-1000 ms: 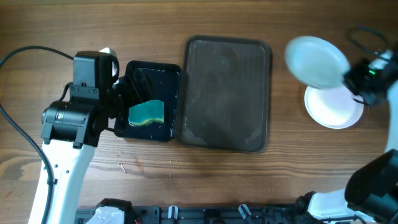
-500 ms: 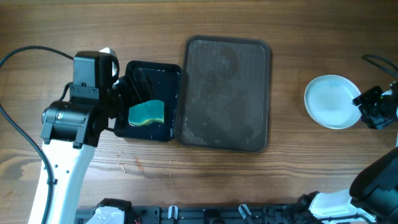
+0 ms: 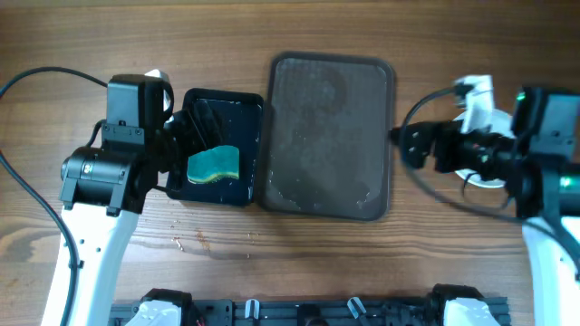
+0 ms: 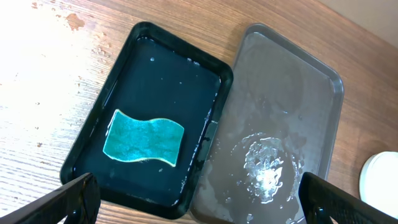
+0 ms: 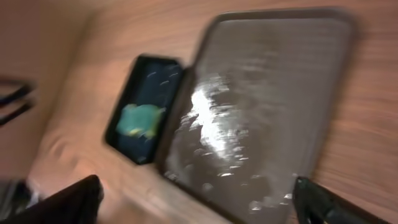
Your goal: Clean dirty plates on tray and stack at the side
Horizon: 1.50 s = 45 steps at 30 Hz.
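Note:
The dark brown tray point(image 3: 331, 136) lies mid-table with only a film of water on it point(image 4: 273, 168), no plates. White plates point(image 3: 478, 177) sit to its right, mostly hidden under my right arm; their rim also shows at the edge of the left wrist view point(image 4: 380, 179). My right gripper point(image 3: 410, 145) hovers open just right of the tray, pointing at it, with nothing between its fingers point(image 5: 196, 202). The right wrist view is motion-blurred. My left gripper point(image 3: 190, 140) hangs open and empty point(image 4: 199, 205) over the small black tray.
A glossy black tray point(image 3: 220, 113) holding a green sponge point(image 3: 213, 164) butts against the brown tray's left side. Water drops speckle the wood in front of it. Cables trail at the far left and around the right arm.
My right gripper set the plate it held onto the other plate at the right and opened. The arm then swung left over them toward the tray. The left arm has not moved.

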{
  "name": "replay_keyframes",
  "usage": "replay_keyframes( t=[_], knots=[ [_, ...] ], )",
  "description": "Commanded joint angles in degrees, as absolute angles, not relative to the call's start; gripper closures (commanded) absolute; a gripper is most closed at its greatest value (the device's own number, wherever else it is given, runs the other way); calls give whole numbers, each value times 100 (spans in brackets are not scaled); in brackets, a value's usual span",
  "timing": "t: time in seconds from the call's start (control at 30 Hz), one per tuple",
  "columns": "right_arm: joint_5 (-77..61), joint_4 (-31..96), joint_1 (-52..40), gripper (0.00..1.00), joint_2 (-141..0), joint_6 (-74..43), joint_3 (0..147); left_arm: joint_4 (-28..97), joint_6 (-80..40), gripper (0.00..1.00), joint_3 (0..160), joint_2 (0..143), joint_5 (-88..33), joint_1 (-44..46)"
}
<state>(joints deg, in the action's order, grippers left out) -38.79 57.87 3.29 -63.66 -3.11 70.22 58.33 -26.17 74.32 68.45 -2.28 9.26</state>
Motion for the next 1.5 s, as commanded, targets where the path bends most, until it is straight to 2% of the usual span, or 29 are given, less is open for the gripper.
replay_keyframes(
  t=[0.0,0.1,0.23,0.37,0.43,0.53,0.63,0.83,0.93,1.07,1.17,1.4,1.47],
  knots=[
    [-4093,5787,-69,0,-6250,-1527,7098,5817,-2569,0,7511,6781,-272,915],
    [-3745,5843,-95,0,-6329,-2340,7098,5817,-2569,0,7511,6781,-272,915],
    [-3691,6106,-86,0,-6305,-2049,7098,5819,-2569,0,7511,6781,-272,915],
    [-3691,5778,-123,0,-5835,-1649,7096,5817,-2569,0,7511,6781,-272,915],
    [-3667,5426,-213,0,-5461,-1028,7081,5817,-2569,0,7511,6781,-272,915],
    [-2773,5162,-410,0,-4805,-346,7074,5817,-2569,0,7511,6781,-272,915],
    [-1629,5146,-486,0,-4224,-307,7067,5817,-2569,0,7511,6781,-272,915],
    [-1031,5035,-486,0,-3221,-309,6517,5817,-2569,0,7511,6781,-272,915],
    [-740,4652,-486,0,-2847,-298,5813,5817,-2569,0,7511,6781,-272,915],
    [-495,3411,-486,0,-2373,-346,4285,5817,-2569,0,7511,6781,-272,915],
    [-491,2324,-486,0,-1695,-993,2842,5817,-2569,0,7511,6781,-272,915],
    [-491,1313,-486,0,-115,-1223,888,5817,-2569,0,7511,6781,-272,915],
    [-493,915,-486,0,-32,-1223,539,5817,-2569,0,7511,6781,-272,915]
  ],
)
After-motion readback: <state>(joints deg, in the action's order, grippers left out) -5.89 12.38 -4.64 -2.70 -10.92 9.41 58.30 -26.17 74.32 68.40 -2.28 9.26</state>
